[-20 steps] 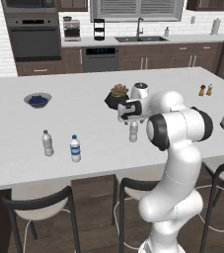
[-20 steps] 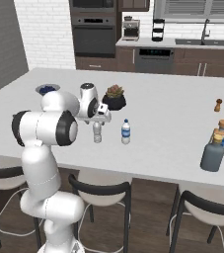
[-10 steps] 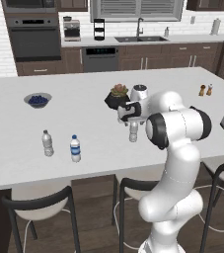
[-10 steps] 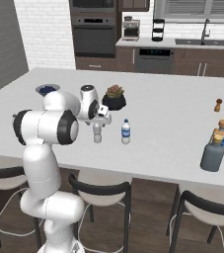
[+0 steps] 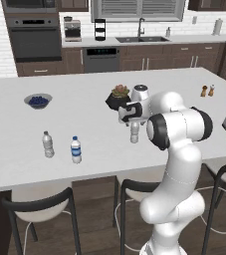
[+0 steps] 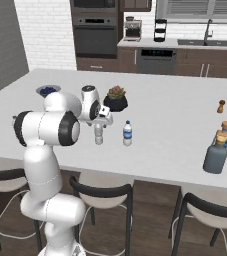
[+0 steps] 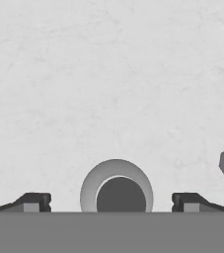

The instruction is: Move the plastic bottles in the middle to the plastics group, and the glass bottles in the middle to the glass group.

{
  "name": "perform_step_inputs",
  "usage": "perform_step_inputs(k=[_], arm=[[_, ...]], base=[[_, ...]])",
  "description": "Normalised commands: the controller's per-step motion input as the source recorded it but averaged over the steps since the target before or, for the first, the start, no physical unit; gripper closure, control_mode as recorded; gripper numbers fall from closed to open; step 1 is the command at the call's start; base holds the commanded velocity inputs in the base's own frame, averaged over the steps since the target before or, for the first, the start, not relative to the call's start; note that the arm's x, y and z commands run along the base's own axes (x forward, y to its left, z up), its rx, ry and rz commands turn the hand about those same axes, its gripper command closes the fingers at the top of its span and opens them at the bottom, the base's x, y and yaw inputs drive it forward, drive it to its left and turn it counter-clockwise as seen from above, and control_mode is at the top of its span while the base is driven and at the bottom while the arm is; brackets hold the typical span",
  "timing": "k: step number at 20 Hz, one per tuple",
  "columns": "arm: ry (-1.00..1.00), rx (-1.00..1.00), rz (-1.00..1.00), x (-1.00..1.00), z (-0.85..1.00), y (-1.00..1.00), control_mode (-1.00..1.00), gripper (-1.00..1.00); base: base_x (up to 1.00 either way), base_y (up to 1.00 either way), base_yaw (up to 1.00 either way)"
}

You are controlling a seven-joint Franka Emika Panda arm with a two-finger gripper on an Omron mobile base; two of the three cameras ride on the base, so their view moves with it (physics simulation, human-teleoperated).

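The left base view looks forward and down from behind the arm, with the white island counter (image 5: 84,149) across the middle and the sink wall beyond. The right base view faces the same counter (image 6: 175,150) from the arm's other side, so both share the potted succulent (image 5: 118,95) (image 6: 116,97) and the counter around it. The hand view looks straight down, very near the counter (image 7: 108,74), onto a bottle's cap (image 7: 117,195).

Two water bottles (image 5: 60,146) stand on the counter (image 5: 84,164) at left; potted plant (image 5: 118,96) centre; glass bottles (image 6: 219,150) far right.
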Motion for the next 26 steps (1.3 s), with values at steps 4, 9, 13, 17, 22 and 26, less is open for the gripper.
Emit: perform_step_inputs(k=[4,9,13,17,22,26], arm=[[0.00,0.00,0.00,0.00,0.00,0.00,-1.00,1.00],[-0.02,0.00,0.00,0.00,0.00,0.00,-1.00,1.00],[-0.14,0.03,0.04,-0.32,0.30,0.01,-1.00,1.00],[-0.07,0.05,0.23,-0.51,0.34,0.48,-1.00,1.00],[-0.01,0.00,0.34,-0.13,0.08,0.76,-1.00,1.00],[0.00,0.00,0.34,-0.01,0.06,0.86,-1.00,1.00]], base=[[0.00,0.00,0.00],[0.00,0.00,0.00],[0.00,0.00,0.00],[0.00,0.00,0.00],[0.00,0.00,0.00],[0.00,0.00,0.00]])
